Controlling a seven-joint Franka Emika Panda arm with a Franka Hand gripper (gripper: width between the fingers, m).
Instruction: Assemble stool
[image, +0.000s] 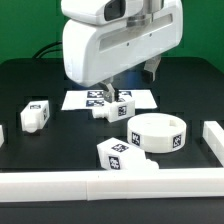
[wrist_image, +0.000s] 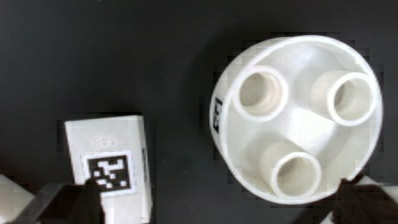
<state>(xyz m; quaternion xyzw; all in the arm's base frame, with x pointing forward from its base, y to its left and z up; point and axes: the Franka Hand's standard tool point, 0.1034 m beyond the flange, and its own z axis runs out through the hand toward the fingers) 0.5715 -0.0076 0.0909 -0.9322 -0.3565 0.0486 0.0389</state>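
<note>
– On the black counter, where did the seat lie?
– Toward the exterior view's right, flat, with its three sockets facing up and all empty. I judged the build barely begun.
– And the legs?
– Loose, every one. The front leg lay just beside the seat. The middle leg sat at the edge of the marker board. The third leg was well apart, toward the exterior view's left. The wrist view showed a tagged leg near the seat, not touching it. Which of the three that was, I couldn't tell.
– The end effector?
– Released, jaws spread wide with nothing between them, hovering above seat and leg.
– How would you have done the pick-up well?
– Take the leg alone. Centre over it, turn the wrist so the jaws cross its narrow width, and descend straight. Close only once both fingertips flank it evenly. Drifting toward the seat risked nudging it toward the white rail along the counter's front.
</note>
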